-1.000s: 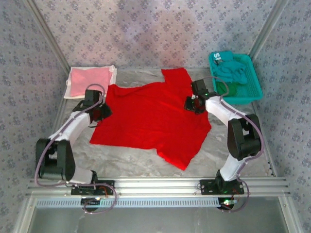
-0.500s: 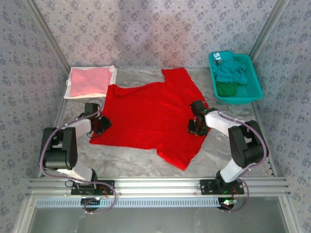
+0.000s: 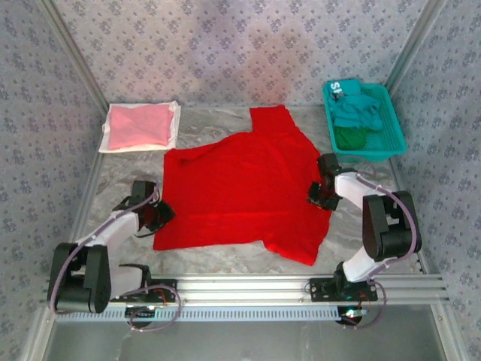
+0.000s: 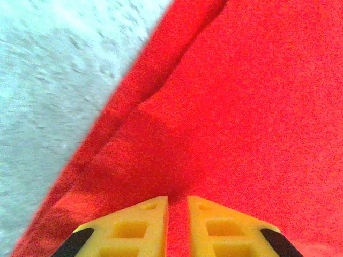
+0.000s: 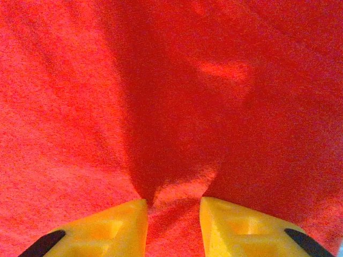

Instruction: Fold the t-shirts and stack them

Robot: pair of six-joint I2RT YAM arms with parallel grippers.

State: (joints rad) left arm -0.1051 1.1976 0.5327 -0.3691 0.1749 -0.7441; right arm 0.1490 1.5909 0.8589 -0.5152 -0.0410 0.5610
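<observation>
Just over one bright red cloth t-shirt, left gripper and right gripper sit part open. Overhead adds one folded pale pink t-shirt.

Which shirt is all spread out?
The red shirt, flat on the table; the pink shirt is folded, the teal shirt and green shirt are bunched in the basket.

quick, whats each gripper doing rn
left gripper: part open just over the red t-shirt, near its edge
right gripper: part open just over the red t-shirt
</observation>
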